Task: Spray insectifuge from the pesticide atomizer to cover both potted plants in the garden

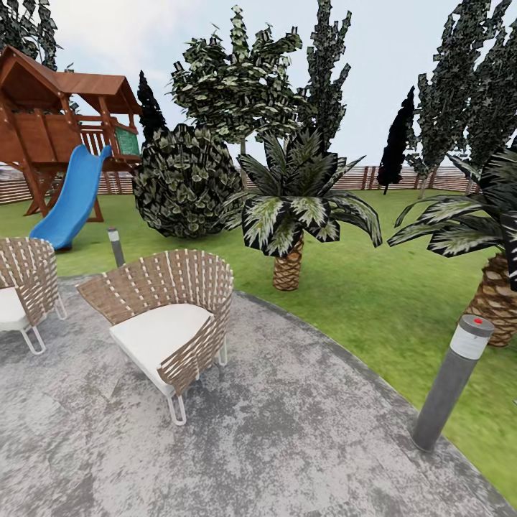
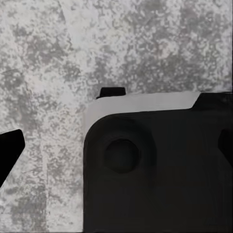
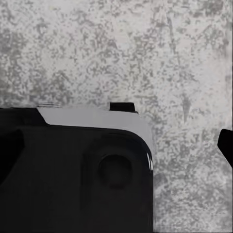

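Head view: mottled grey paved patio (image 1: 287, 431) bordered by garden lawn (image 1: 373, 287) from 12 to 3 o'clock. Two woven chairs, one at centre-left (image 1: 169, 327) and one at 9 o'clock (image 1: 25, 283). Grey bollard light (image 1: 452, 380) at 4 o'clock; palm (image 1: 294, 208) at centre; round dark bush (image 1: 187, 179) and play tower with blue slide (image 1: 68, 201) toward 10 o'clock; slatted fence (image 1: 359, 178) behind.

Wrist views: dark robot body (image 2: 155, 170) (image 3: 73, 174) above paving. Black finger tips (image 2: 9, 150) (image 3: 226, 145) at frame edges; pincer opening and any hold cannot be told.
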Controlling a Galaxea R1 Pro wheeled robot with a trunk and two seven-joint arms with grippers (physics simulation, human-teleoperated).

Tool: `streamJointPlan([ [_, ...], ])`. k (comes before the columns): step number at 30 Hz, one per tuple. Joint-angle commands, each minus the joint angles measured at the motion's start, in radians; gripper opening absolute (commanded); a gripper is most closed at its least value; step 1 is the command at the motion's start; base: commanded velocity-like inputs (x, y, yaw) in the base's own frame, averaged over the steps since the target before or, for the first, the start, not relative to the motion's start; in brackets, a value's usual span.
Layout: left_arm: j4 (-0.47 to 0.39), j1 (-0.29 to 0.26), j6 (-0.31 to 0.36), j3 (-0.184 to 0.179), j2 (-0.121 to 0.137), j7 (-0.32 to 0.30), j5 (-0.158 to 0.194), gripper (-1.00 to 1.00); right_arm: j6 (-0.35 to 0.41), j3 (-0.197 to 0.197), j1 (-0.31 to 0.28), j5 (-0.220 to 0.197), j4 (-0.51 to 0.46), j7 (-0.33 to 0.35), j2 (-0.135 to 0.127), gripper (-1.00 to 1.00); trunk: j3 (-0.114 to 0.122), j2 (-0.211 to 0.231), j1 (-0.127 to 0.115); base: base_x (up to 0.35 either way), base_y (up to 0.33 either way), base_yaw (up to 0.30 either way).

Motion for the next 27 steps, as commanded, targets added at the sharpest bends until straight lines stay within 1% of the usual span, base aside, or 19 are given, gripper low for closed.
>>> streamJointPlan([
  [1, -0.015, 0.000, -0.054, -0.001, 0.006, 0.002, 0.001, 1.00, -0.036, 0.000, 0.000, 0.000, -0.018, -0.001, -0.002, 1.00, -0.001, 0.000, 0.000, 0.000, 0.000, 0.000],
  [2, -0.026, 0.000, -0.096, 0.001, 0.013, 0.003, 0.001, 1.00, -0.061, 0.000, 0.000, 0.000, -0.045, -0.001, -0.004, 1.00, -0.001, 0.000, 0.000, 0.000, 0.000, 0.000],
  [4, -0.037, -0.006, -0.148, 0.001, 0.025, 0.004, 0.003, 1.00, -0.087, -0.001, 0.000, 0.000, -0.119, -0.002, -0.010, 1.00, -0.001, 0.000, 0.000, 0.000, 0.000, 0.000],
  [5, -0.039, -0.010, -0.157, 0.002, 0.028, 0.004, 0.003, 1.00, -0.091, -0.001, 0.000, 0.000, -0.139, -0.002, -0.011, 1.00, -0.001, 0.000, 0.000, 0.000, 0.000, 0.000],
  [8, -0.050, -0.051, -0.184, 0.000, 0.032, 0.004, 0.004, 1.00, -0.102, -0.003, -0.006, -0.001, -0.244, -0.002, -0.013, 1.00, -0.001, 0.000, 0.000, 0.000, 0.000, 0.000],
  [10, -0.058, -0.080, -0.191, 0.000, 0.032, 0.004, 0.004, 1.00, -0.104, -0.004, -0.021, -0.001, -0.281, -0.002, -0.014, 1.00, -0.001, 0.000, 0.000, 0.000, 0.000, 0.000],
  [12, -0.074, -0.105, -0.194, 0.000, 0.033, 0.004, 0.005, 1.00, -0.106, -0.004, -0.046, -0.001, -0.296, -0.002, -0.014, 1.00, -0.001, 0.000, 0.000, 0.000, 0.000, 0.000],
  [15, -0.097, -0.129, -0.195, 0.000, 0.034, 0.004, 0.005, 1.00, -0.106, -0.004, -0.073, -0.001, -0.301, -0.002, -0.014, 1.00, -0.001, 0.000, 0.000, 0.000, 0.000, 0.000],
  [20, -0.106, -0.141, -0.196, 0.002, 0.037, 0.004, 0.005, 1.00, -0.107, -0.002, -0.103, 0.003, -0.298, 0.001, -0.018, 1.00, -0.001, 0.000, 0.000, 0.000, 0.000, 0.000],
  [23, -0.102, -0.132, -0.199, 0.003, 0.051, 0.004, 0.003, 1.00, -0.108, 0.002, -0.108, 0.006, -0.291, 0.002, -0.019, 1.00, -0.001, 0.000, 0.000, 0.000, 0.000, 0.000],
  [25, -0.100, -0.128, -0.207, 0.003, 0.069, 0.004, 0.006, 1.00, -0.108, 0.003, -0.109, 0.006, -0.285, 0.003, -0.019, 1.00, -0.001, 0.000, 0.000, 0.000, 0.000, 0.000],
  [27, -0.099, -0.125, -0.232, 0.004, 0.082, 0.005, 0.006, 1.00, -0.108, 0.005, -0.109, 0.006, -0.281, 0.005, -0.019, 1.00, -0.001, 0.000, 0.000, 0.000, 0.000, 0.000],
])
